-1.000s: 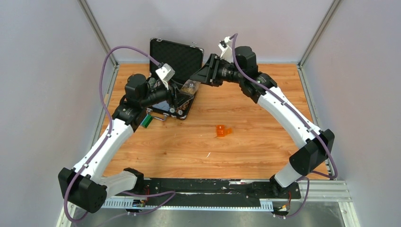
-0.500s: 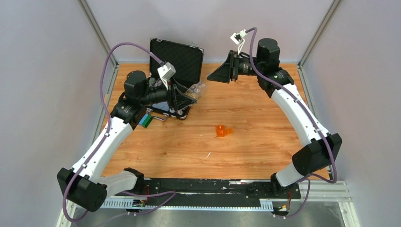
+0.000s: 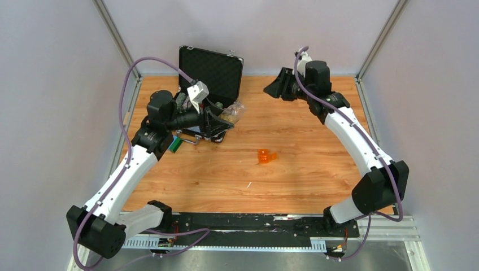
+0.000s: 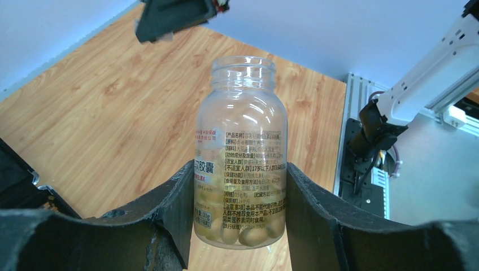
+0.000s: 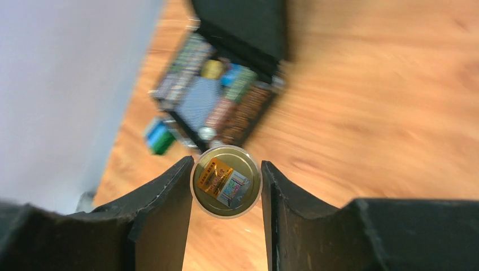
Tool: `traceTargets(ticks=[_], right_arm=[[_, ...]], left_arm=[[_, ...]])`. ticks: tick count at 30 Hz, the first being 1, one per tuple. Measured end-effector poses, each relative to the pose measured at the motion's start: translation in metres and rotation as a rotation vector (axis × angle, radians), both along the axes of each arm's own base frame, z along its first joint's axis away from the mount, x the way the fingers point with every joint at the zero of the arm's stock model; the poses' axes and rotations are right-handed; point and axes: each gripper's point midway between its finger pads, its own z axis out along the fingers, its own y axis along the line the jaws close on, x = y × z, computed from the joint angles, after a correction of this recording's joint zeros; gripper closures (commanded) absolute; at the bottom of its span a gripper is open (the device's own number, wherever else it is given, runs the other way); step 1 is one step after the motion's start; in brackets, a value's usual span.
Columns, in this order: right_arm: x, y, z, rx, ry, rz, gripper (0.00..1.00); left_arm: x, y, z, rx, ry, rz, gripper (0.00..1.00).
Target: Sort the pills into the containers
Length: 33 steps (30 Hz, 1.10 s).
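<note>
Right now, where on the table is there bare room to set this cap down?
The table is bare right of the orange pill box and on its near side. Crowded back left: black case, held bottle.

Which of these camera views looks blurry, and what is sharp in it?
Right wrist view: the black case and wooden table are smeared, while the gold lid between the fingers is sharp. Left wrist view: the pill bottle is crisp, its label print legible. Top external view: evenly lit, sharp throughout.
</note>
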Motion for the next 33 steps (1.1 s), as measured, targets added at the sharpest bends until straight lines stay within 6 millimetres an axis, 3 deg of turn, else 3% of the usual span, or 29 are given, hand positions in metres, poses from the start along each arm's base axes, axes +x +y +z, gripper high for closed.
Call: traceTargets(ticks=[3,7,11,18,26,33], right_arm=[[0.013,-0.034,-0.065,-0.105,0.134,-0.215,0.71],[0.003,-0.078,-0.144,-0.252,0.298,-0.427,0.71],[-0.016,-0.111,-0.194,-0.358,0.404,-0.571,0.71],[-0.021,-0.131,-0.224,-0.403,0.463,-0.683,0.66],[-0.028,-0.144,-0.272,-0.473,0.559,-0.761,0.66],[-0.029,-0.151,-0.292,-0.513,0.588,-0.797,0.47]], left_arm=[[0.001,0.000,-0.007,0.015,-0.003,-0.002,1.00],[0.006,0.000,-0.016,0.038,0.000,0.004,1.00],[0.010,0.000,-0.024,0.057,0.012,0.010,1.00],[0.012,0.000,-0.031,0.071,0.025,0.016,1.00],[0.012,0.001,-0.036,0.077,0.036,0.018,1.00],[0.011,0.001,-0.041,0.083,0.049,0.018,1.00]])
